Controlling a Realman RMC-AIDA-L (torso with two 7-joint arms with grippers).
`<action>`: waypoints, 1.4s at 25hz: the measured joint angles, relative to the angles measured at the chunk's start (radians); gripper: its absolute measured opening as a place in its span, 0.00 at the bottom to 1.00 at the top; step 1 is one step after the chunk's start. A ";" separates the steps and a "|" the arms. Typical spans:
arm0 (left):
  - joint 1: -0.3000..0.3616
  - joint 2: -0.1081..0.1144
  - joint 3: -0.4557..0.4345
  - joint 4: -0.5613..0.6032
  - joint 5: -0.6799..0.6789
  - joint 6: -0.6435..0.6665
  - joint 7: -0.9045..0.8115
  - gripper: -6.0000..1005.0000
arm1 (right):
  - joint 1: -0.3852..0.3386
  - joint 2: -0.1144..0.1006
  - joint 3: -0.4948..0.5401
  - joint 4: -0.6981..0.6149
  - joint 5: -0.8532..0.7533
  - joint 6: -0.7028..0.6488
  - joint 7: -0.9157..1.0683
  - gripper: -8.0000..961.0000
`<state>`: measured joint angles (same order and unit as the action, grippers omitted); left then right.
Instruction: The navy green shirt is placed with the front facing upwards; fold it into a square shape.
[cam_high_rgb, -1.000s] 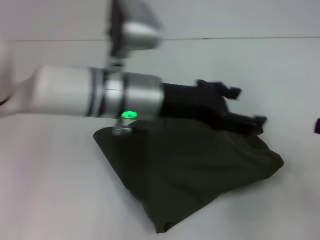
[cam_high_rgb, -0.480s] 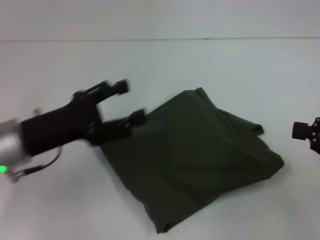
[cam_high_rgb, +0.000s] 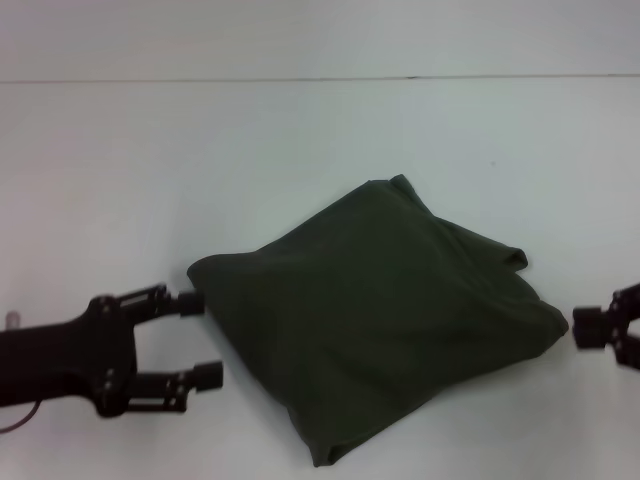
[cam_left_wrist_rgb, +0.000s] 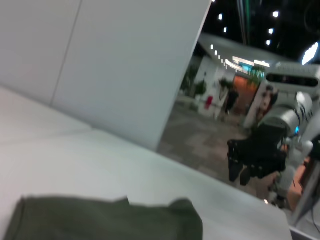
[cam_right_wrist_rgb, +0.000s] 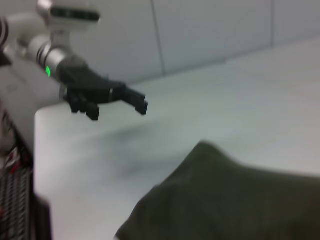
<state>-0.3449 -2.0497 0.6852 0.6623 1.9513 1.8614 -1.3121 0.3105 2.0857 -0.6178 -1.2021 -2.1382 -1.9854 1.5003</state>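
The navy green shirt (cam_high_rgb: 385, 320) lies on the white table as a folded, roughly square, slightly puffy bundle with no lettering showing. It also appears in the left wrist view (cam_left_wrist_rgb: 100, 220) and the right wrist view (cam_right_wrist_rgb: 230, 195). My left gripper (cam_high_rgb: 200, 340) is open just off the shirt's left edge, near the table's front, and holds nothing. The right wrist view shows the left gripper (cam_right_wrist_rgb: 107, 97) farther off. My right gripper (cam_high_rgb: 590, 328) sits at the frame's right edge, close to the shirt's right corner, and is also seen hanging above the table (cam_left_wrist_rgb: 252, 157).
The white table (cam_high_rgb: 320, 150) spreads all around the shirt. A wall line runs along its far edge. In the left wrist view, a room with lights lies beyond the table's end.
My left arm has pulled back from across the shirt to the lower left, leaving the shirt uncovered. The right gripper has moved closer to the shirt's right corner.
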 joint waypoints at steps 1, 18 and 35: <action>-0.001 0.002 -0.008 0.002 0.021 0.005 -0.008 0.93 | -0.001 0.000 -0.018 -0.008 -0.013 0.000 0.018 0.05; 0.000 0.024 -0.115 0.046 0.222 0.079 -0.087 0.93 | 0.001 0.001 -0.079 -0.099 -0.080 0.000 0.120 0.56; -0.009 0.025 -0.111 0.045 0.252 0.076 -0.094 0.93 | -0.011 0.003 -0.106 -0.108 -0.082 0.001 0.073 0.96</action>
<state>-0.3541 -2.0248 0.5739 0.7077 2.2029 1.9369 -1.4060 0.2999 2.0884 -0.7238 -1.3099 -2.2199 -1.9849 1.5735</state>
